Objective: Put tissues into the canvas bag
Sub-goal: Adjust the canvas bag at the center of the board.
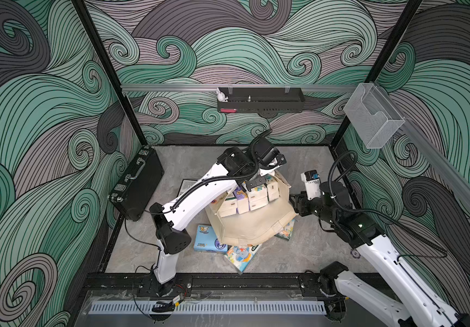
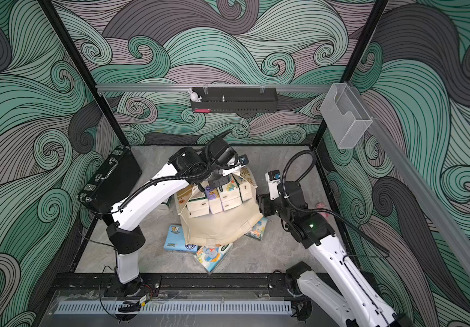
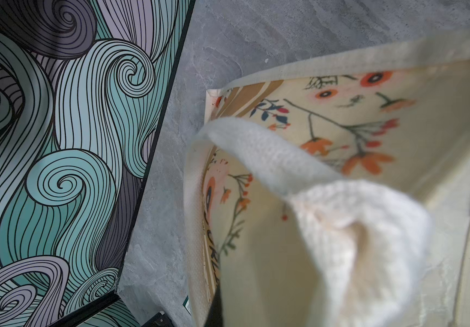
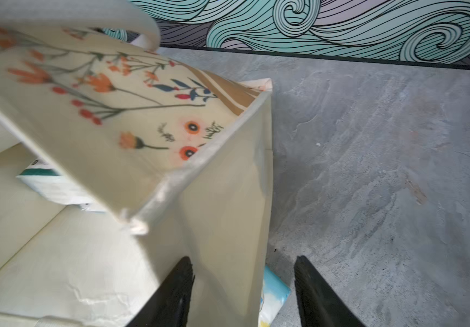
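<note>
Nearest me, at the lower middle of the frame, an elephant-print pack and a light blue pack lie on the bench, outside the canvas bag; a third pack pokes out from under the bag's right corner, mostly covered; so at least three tissues are left to load, I reckon. The bag sits mid-frame, mouth gaping, with a tidy block of packed tissues inside, white ones and a purple one; most of the job looks done. The right pincer stands wide, straddling the bag's side wall and gripping nothing. Farther back, the left pincer is clamped, seemingly on the rope handle, though its fingers barely show. A dark pack behind the left arm is largely hidden; so is the bag's bottom.
</note>
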Motion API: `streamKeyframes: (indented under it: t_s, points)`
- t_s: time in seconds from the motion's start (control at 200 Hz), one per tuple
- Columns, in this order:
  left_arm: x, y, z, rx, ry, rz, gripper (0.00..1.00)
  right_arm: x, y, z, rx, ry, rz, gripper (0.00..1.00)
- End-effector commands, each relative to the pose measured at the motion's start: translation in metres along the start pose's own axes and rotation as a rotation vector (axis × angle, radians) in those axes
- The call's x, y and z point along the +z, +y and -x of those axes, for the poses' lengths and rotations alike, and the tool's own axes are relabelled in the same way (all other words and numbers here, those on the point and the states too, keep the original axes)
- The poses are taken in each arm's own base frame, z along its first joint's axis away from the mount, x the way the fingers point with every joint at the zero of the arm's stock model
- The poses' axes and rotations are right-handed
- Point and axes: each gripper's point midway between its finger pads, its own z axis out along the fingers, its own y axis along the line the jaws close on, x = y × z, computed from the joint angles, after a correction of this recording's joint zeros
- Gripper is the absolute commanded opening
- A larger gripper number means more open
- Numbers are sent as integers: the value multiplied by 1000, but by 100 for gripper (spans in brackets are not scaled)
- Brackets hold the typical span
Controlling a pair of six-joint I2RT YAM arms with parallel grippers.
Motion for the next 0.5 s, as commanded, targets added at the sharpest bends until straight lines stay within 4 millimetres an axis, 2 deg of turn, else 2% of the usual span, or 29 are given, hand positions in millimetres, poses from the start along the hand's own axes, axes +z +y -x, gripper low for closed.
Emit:
streamKeyframes:
  t_s: [0.0,0.155,0.22,0.335,0.495]
  points:
    - [-33,23,11,-33,-96,55,0,-12,22,11,23,-54,130,63]
    - [-30,23,8,-24,-77,67,0,-33,28,7,49,-67,170,66]
    - [-30,24,6,-28,-68,74,0,-35,30,6,46,-78,180,67]
    - [-37,25,9,-38,-81,75,0,-15,19,-4,28,17,109,66]
    - [-44,24,13,-35,-107,71,0,14,8,-1,36,40,44,60]
